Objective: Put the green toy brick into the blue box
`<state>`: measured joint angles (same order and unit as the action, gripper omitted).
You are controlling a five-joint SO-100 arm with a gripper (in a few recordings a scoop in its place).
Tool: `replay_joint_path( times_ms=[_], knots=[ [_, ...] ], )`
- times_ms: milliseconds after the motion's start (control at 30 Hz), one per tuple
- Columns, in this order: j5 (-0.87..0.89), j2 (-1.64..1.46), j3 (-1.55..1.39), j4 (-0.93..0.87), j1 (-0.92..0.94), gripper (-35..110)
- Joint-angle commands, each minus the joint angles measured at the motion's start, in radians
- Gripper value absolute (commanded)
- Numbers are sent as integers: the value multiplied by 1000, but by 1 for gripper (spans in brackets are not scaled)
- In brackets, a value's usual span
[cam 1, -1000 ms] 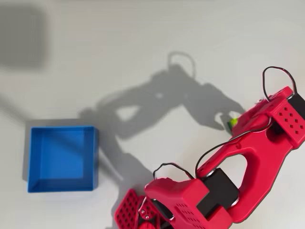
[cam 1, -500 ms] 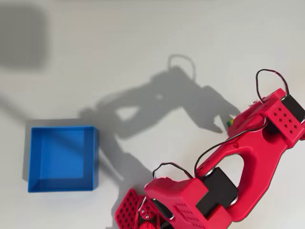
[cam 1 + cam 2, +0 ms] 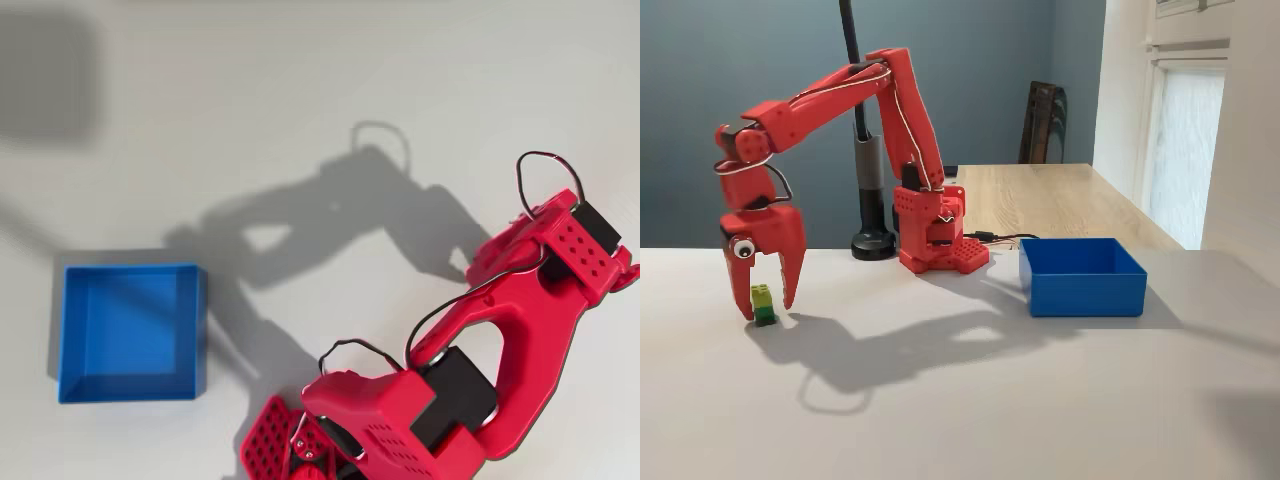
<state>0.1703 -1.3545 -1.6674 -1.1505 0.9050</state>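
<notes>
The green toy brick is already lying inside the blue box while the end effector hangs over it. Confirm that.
Not so. The green toy brick stands on the table, far from the blue box, as the fixed view shows. The end effector does hang over it, fingers straddling it.

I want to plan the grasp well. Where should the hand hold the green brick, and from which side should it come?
Probably from straight above, pinching the two side faces of the green brick. It stands upright and narrow on the table, studs up. The hand already hangs over it, one finger on each side, apparently with small gaps.
</notes>
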Motion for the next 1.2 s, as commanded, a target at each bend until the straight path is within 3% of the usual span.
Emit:
replay_joint_path(
  times_ms=[0, 133, 400, 600, 1167],
  knots=[
    [32, -34, 8, -6, 17, 7],
    [49, -34, 20, -6, 15, 0],
    [67, -35, 77, -18, 8, 0],
    [71, -43, 199, -141, -12, 0],
    [94, -112, 356, -468, -337, 0]
  ],
)
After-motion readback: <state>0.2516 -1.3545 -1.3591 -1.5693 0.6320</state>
